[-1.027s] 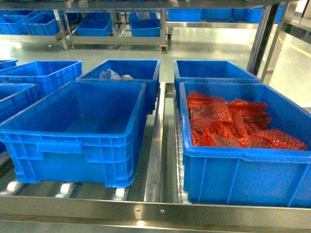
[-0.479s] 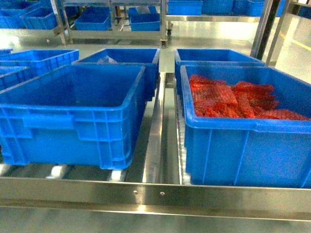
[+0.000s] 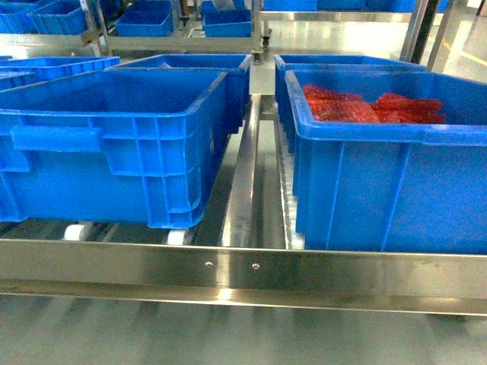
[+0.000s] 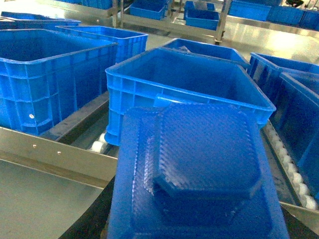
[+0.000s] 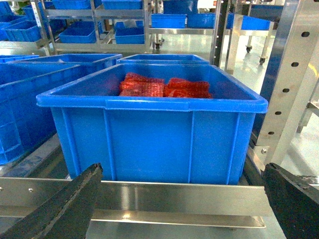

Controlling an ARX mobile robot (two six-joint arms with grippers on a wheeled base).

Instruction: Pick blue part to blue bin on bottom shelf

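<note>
Blue part (image 4: 199, 169), a flat textured blue plastic piece with a raised octagonal centre, fills the lower half of the left wrist view, so it sits right under that camera, seemingly carried by the left gripper; the jaws themselves are stopped partly open, most likely on the part. Ahead at 12 o'clock stands the empty blue plastic bin (image 4: 184, 79) on the brushed steel bottom shelf (image 3: 228, 266), its white rollers (image 3: 76, 230) showing under the crate.

Progress, as a judgement: pickup looks done, placement is left. Part is short of the bin's near rim, not over the cavity, so carry forward and release remain.

Head view shows no part and no arms, only the shelf's front lip, the divider rail (image 3: 242, 190) and both front bins. Right wrist view shows the right gripper (image 5: 184, 209) with dark fingers (image 5: 60, 209) wide apart and nothing between them, facing the other blue bin (image 5: 154, 129) of red mesh-bagged items (image 5: 164, 87) at 12 o'clock.
</note>
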